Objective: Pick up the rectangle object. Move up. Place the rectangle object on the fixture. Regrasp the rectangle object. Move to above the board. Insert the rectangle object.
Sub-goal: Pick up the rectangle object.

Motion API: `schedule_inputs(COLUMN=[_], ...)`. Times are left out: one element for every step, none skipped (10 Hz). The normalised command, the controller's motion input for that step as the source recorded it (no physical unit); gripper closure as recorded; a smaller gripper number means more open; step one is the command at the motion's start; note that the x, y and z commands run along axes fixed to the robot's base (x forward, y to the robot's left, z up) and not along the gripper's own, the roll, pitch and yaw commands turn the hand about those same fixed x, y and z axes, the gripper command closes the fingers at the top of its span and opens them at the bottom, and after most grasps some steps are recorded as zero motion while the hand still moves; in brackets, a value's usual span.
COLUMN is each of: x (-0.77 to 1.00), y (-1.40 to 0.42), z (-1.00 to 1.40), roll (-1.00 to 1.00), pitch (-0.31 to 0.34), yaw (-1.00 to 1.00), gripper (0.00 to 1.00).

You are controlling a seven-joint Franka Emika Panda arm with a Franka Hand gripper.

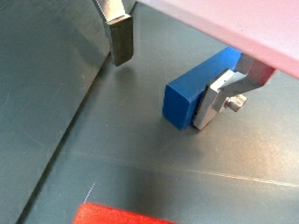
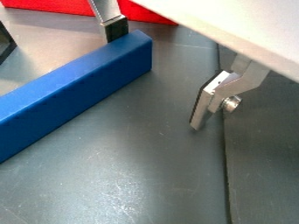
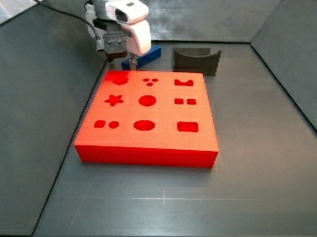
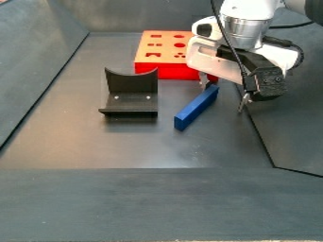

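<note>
The rectangle object [image 4: 194, 108] is a long blue bar lying flat on the dark floor between the fixture [image 4: 128, 95] and the gripper. One end of the bar [image 1: 187, 93] lies between the spread fingers, close beside one silver finger [image 1: 219, 98]. The opposite finger [image 1: 119, 42] stands well apart from it. In a wrist view the bar [image 2: 73, 87] stretches away from the gripper [image 2: 158, 80]. The gripper [image 4: 225, 95] is open and low over the floor, just off the short edge of the red board [image 4: 168, 49]. In a side view the gripper [image 3: 120, 57] sits behind the board [image 3: 148, 116] and the bar is visible.
The dark fixture [image 3: 196, 60] stands on the floor just beyond the board's far edge. Grey walls [image 3: 279, 74] enclose the floor on all sides. A corner of the board [image 1: 122, 214] shows close to the fingers.
</note>
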Motion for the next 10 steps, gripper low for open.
schedule_inputs(x=[0.0, 0.0, 0.0, 0.0, 0.0, 0.0, 0.0, 0.0, 0.0, 0.0], y=[0.0, 0.0, 0.0, 0.0, 0.0, 0.0, 0.0, 0.0, 0.0, 0.0], z=[0.0, 0.0, 0.0, 0.0, 0.0, 0.0, 0.0, 0.0, 0.0, 0.0], roll=[0.0, 0.0, 0.0, 0.0, 0.0, 0.0, 0.0, 0.0, 0.0, 0.0], pitch=[0.0, 0.0, 0.0, 0.0, 0.0, 0.0, 0.0, 0.0, 0.0, 0.0], yaw=[0.0, 0.0, 0.0, 0.0, 0.0, 0.0, 0.0, 0.0, 0.0, 0.0], gripper=[1.0, 1.0, 1.0, 1.0, 1.0, 1.0, 1.0, 1.0, 1.0, 1.0])
